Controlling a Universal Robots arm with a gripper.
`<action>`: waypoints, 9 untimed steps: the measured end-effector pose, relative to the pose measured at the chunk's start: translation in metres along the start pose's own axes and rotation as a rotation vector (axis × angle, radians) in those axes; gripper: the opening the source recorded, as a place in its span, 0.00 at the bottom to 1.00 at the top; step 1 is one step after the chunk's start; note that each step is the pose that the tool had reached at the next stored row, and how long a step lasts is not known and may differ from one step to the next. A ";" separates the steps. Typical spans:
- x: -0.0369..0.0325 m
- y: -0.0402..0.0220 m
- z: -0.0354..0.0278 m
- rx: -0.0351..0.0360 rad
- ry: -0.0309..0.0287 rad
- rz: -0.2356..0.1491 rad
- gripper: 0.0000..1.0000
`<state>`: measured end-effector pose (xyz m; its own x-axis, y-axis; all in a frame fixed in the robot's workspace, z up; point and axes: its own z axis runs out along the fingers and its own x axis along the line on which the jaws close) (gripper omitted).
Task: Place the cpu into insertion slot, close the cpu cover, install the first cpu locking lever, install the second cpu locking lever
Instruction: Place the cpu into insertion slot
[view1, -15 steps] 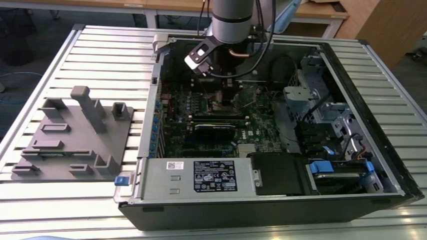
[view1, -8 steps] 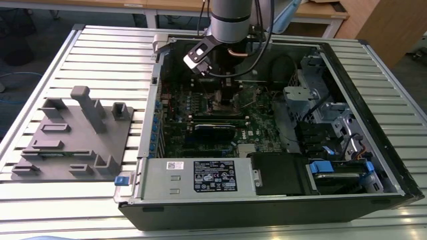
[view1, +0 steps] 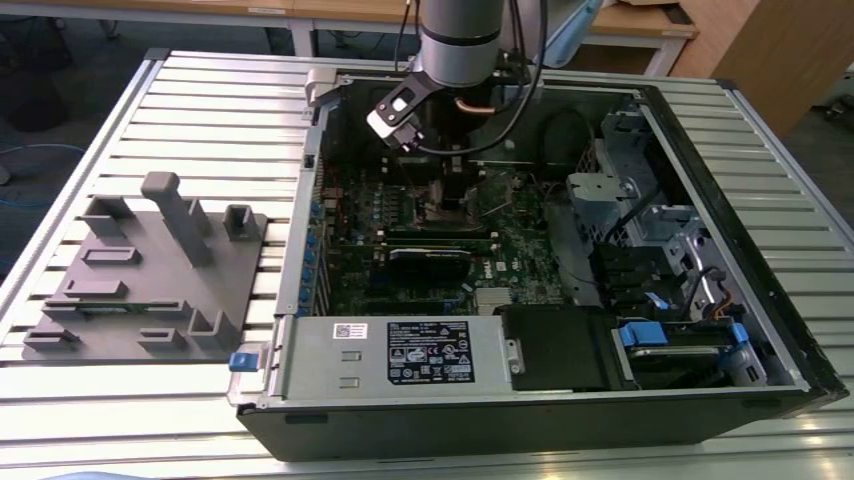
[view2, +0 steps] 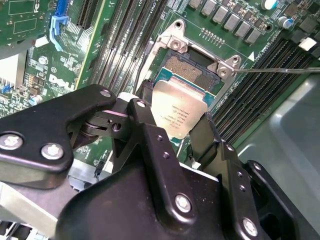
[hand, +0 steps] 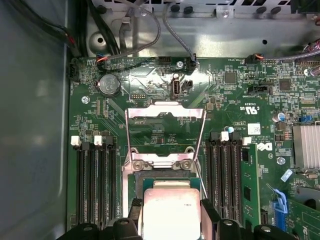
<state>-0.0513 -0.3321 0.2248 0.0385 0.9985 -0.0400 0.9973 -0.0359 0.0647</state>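
Second wrist view shows us the gripper (view2: 172, 115) clamped on the cpu (view2: 182, 105), poised just over one edge of the insertion slot (view2: 192, 70), the cpu cover (hand: 140, 112) standing open in the first wrist view, and we judge a tilted or off-centre descent could bend the socket's contacts

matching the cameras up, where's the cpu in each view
Exterior view: hidden under the end effector, which stands over the middle of the green board.
Second wrist view: the cpu is gripped by the end effector, right beside the insertion slot.
First wrist view: the cpu is beside the insertion slot, on the side away from the open cpu cover.
Shared landmark: the insertion slot.
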 end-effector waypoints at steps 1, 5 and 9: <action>0.0000 -0.0001 0.0005 0.0001 0.0002 0.000 0.54; 0.0000 -0.0001 0.0017 0.0002 0.0014 0.000 0.54; 0.0003 -0.0001 0.0021 0.0003 0.0065 0.000 0.54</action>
<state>-0.0513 -0.3319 0.2227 0.0383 0.9987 -0.0335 0.9973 -0.0361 0.0645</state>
